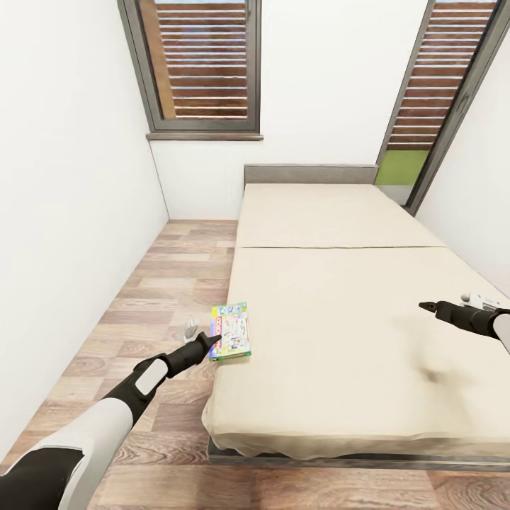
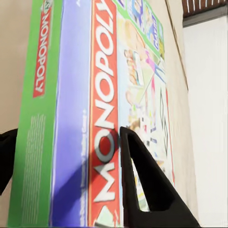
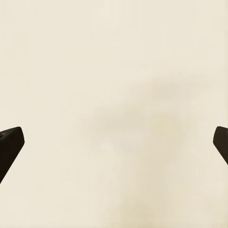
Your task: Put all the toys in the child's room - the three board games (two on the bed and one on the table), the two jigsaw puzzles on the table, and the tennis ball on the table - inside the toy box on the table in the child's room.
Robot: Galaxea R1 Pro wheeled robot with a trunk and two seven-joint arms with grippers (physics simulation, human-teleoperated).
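Note:
A green-edged board game lettered MONOPOLY lies at the left edge of the beige bed, near its foot. My left gripper reaches it from the floor side. In the left wrist view one black finger lies over the printed lid of the board game and the other finger sits against its green side, so my left gripper is shut on the box. My right gripper hovers open over the bare mattress at the right, holding nothing.
A white wall runs along the left, with a strip of wood-plank floor between it and the bed. Two slatted windows stand behind the grey headboard. The right wall is close to the bed's right side.

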